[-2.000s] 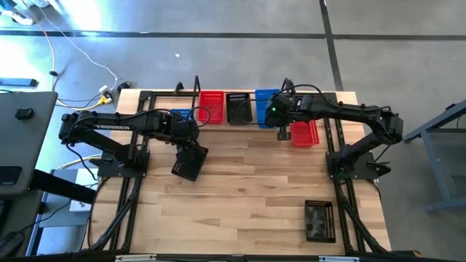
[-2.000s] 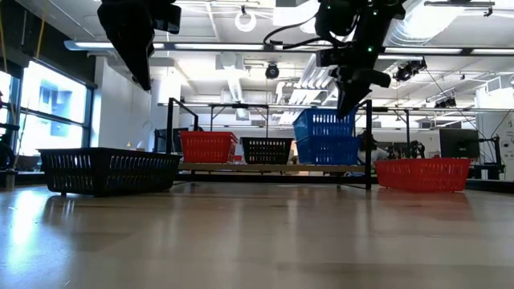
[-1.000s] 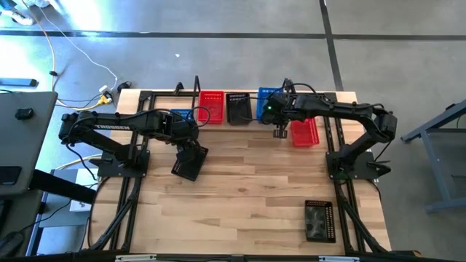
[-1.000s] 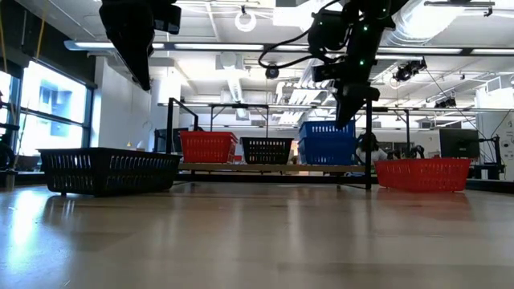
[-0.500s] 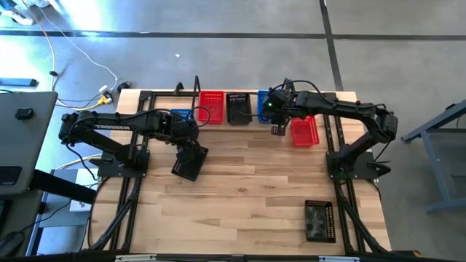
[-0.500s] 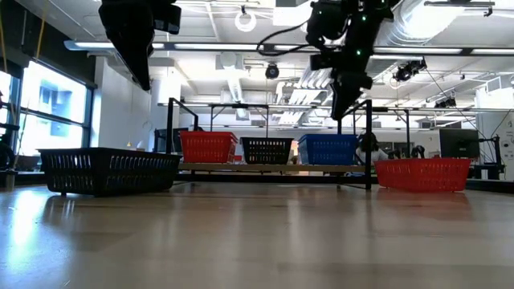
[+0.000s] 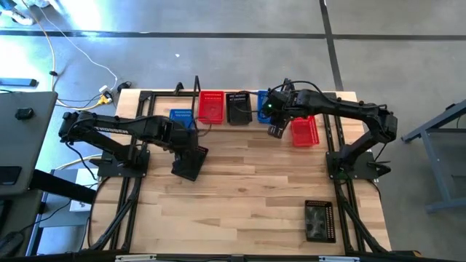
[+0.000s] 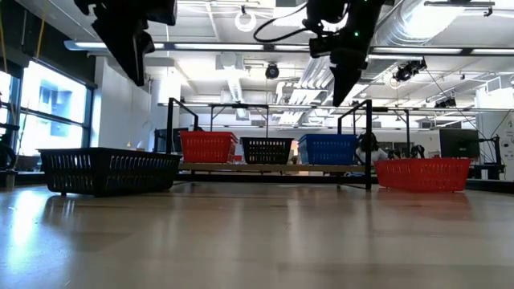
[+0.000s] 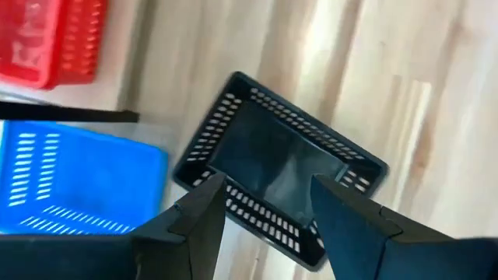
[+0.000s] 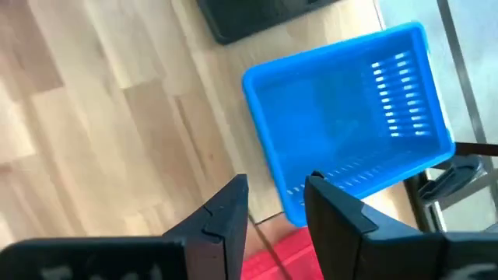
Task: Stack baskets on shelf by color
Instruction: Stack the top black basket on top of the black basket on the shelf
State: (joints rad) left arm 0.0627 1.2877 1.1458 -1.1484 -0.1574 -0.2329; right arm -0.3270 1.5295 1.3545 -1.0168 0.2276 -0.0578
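On the shelf (image 8: 241, 168) at the far edge stand a red basket (image 7: 211, 105), a black one (image 7: 238, 108) and a blue one (image 10: 350, 117), side by side on their bottoms. My right gripper (image 10: 276, 206) hangs open above the blue basket's near side (image 7: 277, 131), clear of it. My left gripper (image 9: 268, 214) is open above a black basket (image 9: 280, 167) that sits askew on the table (image 7: 189, 161); its fingers are well above the rim.
A second blue basket (image 7: 181, 116) stands on the table left of the shelf's red one. A red basket (image 7: 304, 131) sits right of the shelf, and another black basket (image 7: 319, 220) lies near the front right corner. Bare wood spans the middle.
My right gripper has let go of the blue basket, which has settled lower on the shelf, and has risen clear of it while rolling at the wrist. My left gripper has swung a little toward the near edge, uncovering the blue basket on the table.
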